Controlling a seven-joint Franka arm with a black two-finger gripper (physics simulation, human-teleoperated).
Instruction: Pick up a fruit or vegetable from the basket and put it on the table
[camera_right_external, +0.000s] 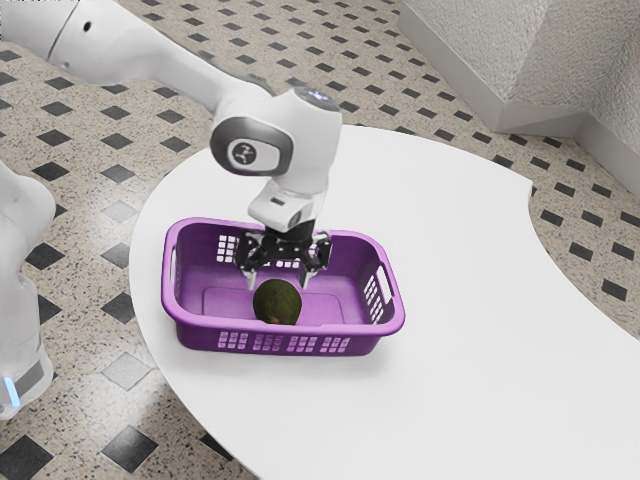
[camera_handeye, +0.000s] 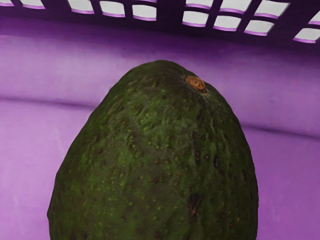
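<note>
Speckled stone floor (camera_right_external: 90, 240) set with dark diamonds spreads well below the purple basket (camera_right_external: 392, 322), and a rough, stippled grey wall (camera_right_external: 480, 50) rises far beyond it. Smooth, white and matt, the round-edged table (camera_right_external: 470, 360) carries the basket. Inside the basket, on its floor and close to one long side, lies the avocado (camera_right_external: 277, 302).

What matters for the coming move is how the avocado sits beneath the gripper (camera_right_external: 279, 280): it lies directly below, between the lines of the two fingers, which are spread apart and hold nothing. Its long axis seems to run across the basket's short width, with the stem scar (camera_handeye: 196, 83) toward a perforated side (camera_handeye: 170, 21). The fingers part along the basket's length, so they should close across the fruit's narrower girth (a kindly arrangement, since the taper toward the stem would be a slippery thing to pinch).

The skin is dark green and pebbled, freckled with yellowish and rusty flecks, over a plump egg shape; the scar is a small, corky brown knob. The basket looks like moulded plastic, with rounded corners, a thick rolled rim and rows of squarish holes. A short, straight descent into the basket is the likely next step; drifting toward its near long side could bring the hand against the rim.
</note>
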